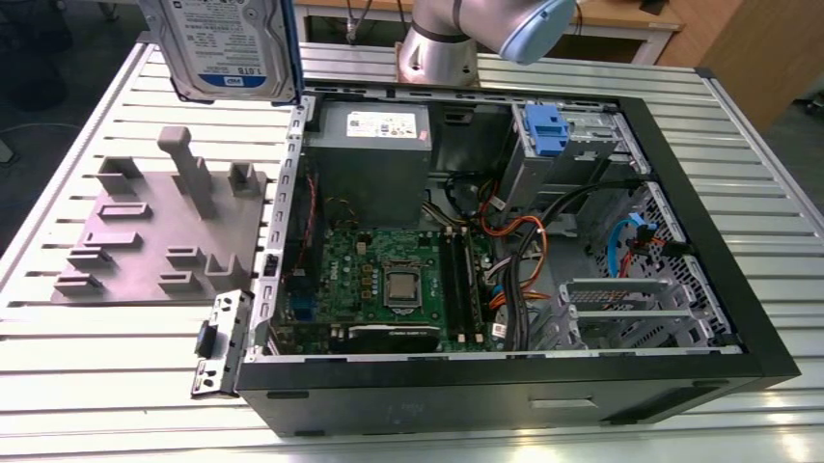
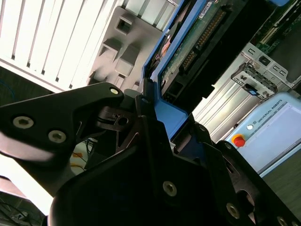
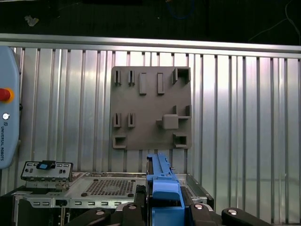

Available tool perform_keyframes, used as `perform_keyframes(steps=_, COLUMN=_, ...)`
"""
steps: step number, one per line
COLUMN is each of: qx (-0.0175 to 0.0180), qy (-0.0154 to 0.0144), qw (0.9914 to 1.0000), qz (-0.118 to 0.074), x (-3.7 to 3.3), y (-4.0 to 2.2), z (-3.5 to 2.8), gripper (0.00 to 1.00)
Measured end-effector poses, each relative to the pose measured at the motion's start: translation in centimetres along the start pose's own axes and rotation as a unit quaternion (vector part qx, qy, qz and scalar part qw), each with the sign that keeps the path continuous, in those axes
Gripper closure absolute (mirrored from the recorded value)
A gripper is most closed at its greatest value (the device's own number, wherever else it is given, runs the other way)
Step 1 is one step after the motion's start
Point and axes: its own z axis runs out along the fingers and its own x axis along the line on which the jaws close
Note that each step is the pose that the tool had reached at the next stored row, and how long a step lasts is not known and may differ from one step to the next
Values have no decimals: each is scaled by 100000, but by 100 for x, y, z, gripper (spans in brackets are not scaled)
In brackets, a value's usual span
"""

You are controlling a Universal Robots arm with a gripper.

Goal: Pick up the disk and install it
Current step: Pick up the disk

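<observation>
The gripper (image 3: pixel 164 203) has its jaws clamped on the blue carrier of the disk (image 1: pixel 226 48), which juts just beyond them, with the grey fixture plate (image 3: pixel 151 108) and open computer case (image 1: pixel 515 241) farther off, so a firm, untwisted grip seems key.

A slatted metal table (image 1: pixel 116 386) is catching bright light. Behind the table a wooden cabinet (image 1: pixel 754 53) is standing, and dark floor (image 1: pixel 65 68) is showing beside it.
</observation>
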Motion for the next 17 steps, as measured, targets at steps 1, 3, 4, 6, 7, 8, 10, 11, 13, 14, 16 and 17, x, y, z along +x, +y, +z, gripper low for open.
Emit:
perform_keyframes(steps=1, qx=2, qy=-1, qw=100000, qz=1, x=0, y=-4, z=0, gripper=63)
perform_keyframes(steps=3, qx=2, qy=-2, qw=100000, qz=-1, x=0, y=-14, z=0, gripper=63)
perform_keyframes(steps=4, qx=5, qy=-3, qw=100000, qz=-2, x=0, y=-20, z=0, gripper=63)
perform_keyframes(steps=6, qx=1, qy=0, qw=100000, qz=0, x=0, y=-31, z=-1, gripper=63)
perform_keyframes(steps=7, qx=1, qy=0, qw=100000, qz=1, x=0, y=-35, z=-1, gripper=63)
perform_keyframes(steps=8, qx=3, qy=-1, qw=100000, qz=2, x=1, y=-39, z=-1, gripper=63)
perform_keyframes(steps=10, qx=0, qy=1, qw=100000, qz=-1, x=0, y=-46, z=-2, gripper=63)
perform_keyframes(steps=11, qx=2, qy=-2, qw=100000, qz=1, x=1, y=-48, z=-2, gripper=63)
perform_keyframes(steps=13, qx=2, qy=-2, qw=100000, qz=-3, x=13, y=-54, z=-2, gripper=63)
perform_keyframes(steps=14, qx=3, qy=-3, qw=100000, qz=3, x=25, y=-54, z=-2, gripper=63)
perform_keyframes(steps=16, qx=1, qy=0, qw=100000, qz=26, x=65, y=-55, z=-4, gripper=63)
perform_keyframes(steps=17, qx=0, qy=-2, qw=100000, qz=37, x=85, y=-55, z=-4, gripper=63)
